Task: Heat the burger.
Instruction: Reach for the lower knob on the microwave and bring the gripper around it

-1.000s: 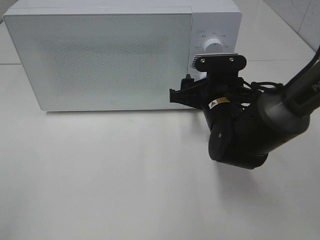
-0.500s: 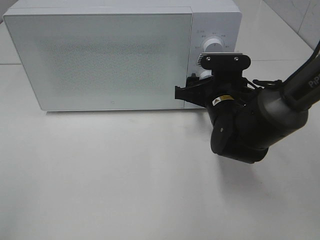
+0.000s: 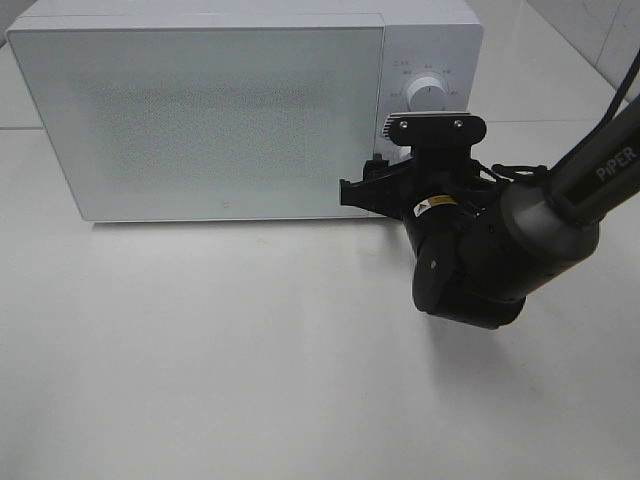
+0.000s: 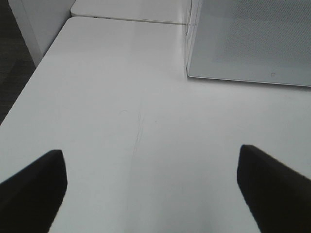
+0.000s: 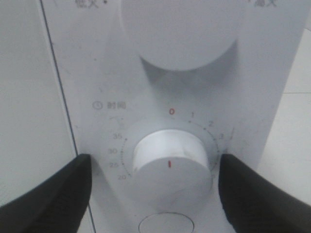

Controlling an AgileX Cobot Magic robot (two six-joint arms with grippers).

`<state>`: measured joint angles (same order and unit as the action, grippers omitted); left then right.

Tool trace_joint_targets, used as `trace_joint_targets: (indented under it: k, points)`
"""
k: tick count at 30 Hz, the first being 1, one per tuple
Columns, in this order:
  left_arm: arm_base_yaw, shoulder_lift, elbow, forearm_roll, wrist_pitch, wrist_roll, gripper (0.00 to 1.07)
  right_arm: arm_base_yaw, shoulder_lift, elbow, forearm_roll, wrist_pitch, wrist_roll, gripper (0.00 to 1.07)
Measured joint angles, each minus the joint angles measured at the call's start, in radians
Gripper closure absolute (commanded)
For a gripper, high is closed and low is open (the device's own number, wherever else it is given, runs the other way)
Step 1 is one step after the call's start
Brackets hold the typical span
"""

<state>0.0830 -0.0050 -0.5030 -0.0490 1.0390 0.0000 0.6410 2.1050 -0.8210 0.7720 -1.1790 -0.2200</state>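
Note:
The burger is out of view. The white microwave (image 3: 200, 120) stands at the back of the table with its door shut. My right gripper (image 3: 398, 172) sits against the control panel, below the upper knob (image 3: 427, 93). In the right wrist view the gripper (image 5: 155, 194) is open, its dark fingers (image 5: 43, 194) flanking the timer knob (image 5: 170, 162) with a gap on each side. The knob's red mark points up. My left gripper (image 4: 150, 194) is open over bare table, near the microwave's (image 4: 248, 39) left front corner.
The white table (image 3: 200, 350) spreads in front of the microwave. A round button (image 5: 165, 225) lies under the timer knob and a larger knob (image 5: 180, 34) above it. Past the left gripper, the table's edge (image 4: 29, 92) drops to a dark floor.
The right arm nudged right and toward the panel, then came back slightly left. It stays in front of the lower knob. The microwave door has stayed shut.

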Motion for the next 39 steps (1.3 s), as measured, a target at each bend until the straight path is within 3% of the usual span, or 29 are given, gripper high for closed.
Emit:
trace_joint_targets:
  k: [23, 26, 28, 31, 32, 34, 35, 39]
  points:
    - [0.0, 0.0, 0.0, 0.0, 0.0, 0.0, 0.2, 0.002, -0.026, 0.0, 0.024, 0.006, -0.036, 0.38]
    - [0.0, 0.0, 0.0, 0.0, 0.0, 0.0, 0.2, 0.002, -0.026, 0.0, 0.023, 0.006, -0.036, 0.44]
    - [0.0, 0.0, 0.0, 0.0, 0.0, 0.0, 0.2, 0.002, -0.026, 0.0, 0.022, 0.006, -0.036, 0.63]
    - [0.0, 0.0, 0.0, 0.0, 0.0, 0.0, 0.2, 0.002, -0.026, 0.0, 0.022, 0.006, -0.036, 0.71]
    - [0.0, 0.0, 0.0, 0.0, 0.0, 0.0, 0.2, 0.002, -0.026, 0.0, 0.035, 0.006, -0.035, 0.85]
    - [0.0, 0.0, 0.0, 0.0, 0.0, 0.0, 0.2, 0.002, -0.026, 0.0, 0.037, 0.006, -0.035, 0.91]
    - [0.0, 0.0, 0.0, 0.0, 0.0, 0.0, 0.2, 0.002, -0.026, 0.0, 0.036, 0.006, -0.035, 1.04]
    - [0.0, 0.0, 0.0, 0.0, 0.0, 0.0, 0.2, 0.002, -0.026, 0.0, 0.035, 0.006, -0.035, 1.07]
